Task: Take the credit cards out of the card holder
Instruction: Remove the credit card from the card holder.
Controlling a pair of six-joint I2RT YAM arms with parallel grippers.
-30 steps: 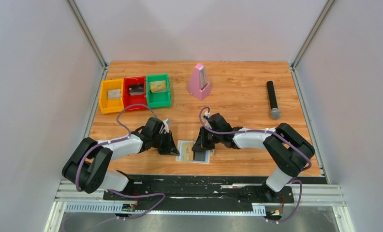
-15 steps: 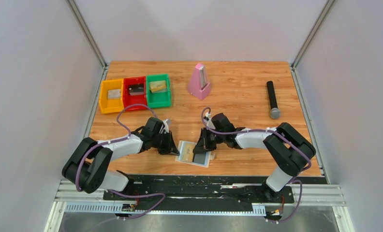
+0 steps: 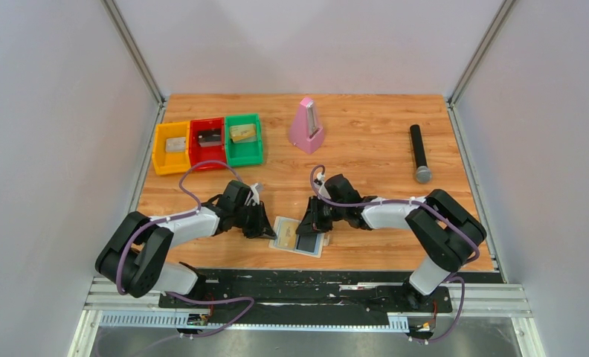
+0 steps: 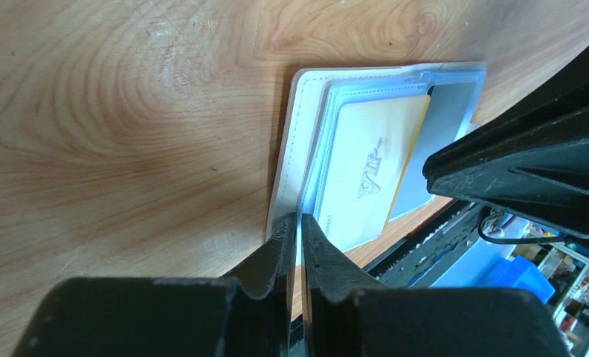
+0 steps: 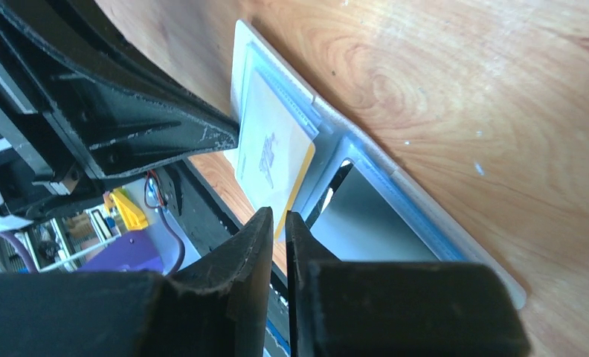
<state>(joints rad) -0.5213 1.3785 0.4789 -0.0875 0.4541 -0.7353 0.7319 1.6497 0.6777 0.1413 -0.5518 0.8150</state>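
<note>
Left tool (image 4: 297,223), tips nearly together, pinches the cream rim of the card holder (image 4: 291,134), lower centre of the overhead frame on the surface (image 3: 366,149). Right tool (image 5: 278,219) stands barely parted at the dark card (image 4: 448,111); grip unclear. Both this and the yellow card (image 4: 369,171) sit in the holder: judged none removed yet.

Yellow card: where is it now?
Top view: the yellow card lies on the left panel of the open card holder, beside the dark card, at the near edge of the table.

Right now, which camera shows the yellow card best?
The left wrist view: the yellow card sits mid-picture in the card holder, its lettering readable. The right wrist view shows it slanted and narrower. The top view shows only a tiny yellow patch.
</note>
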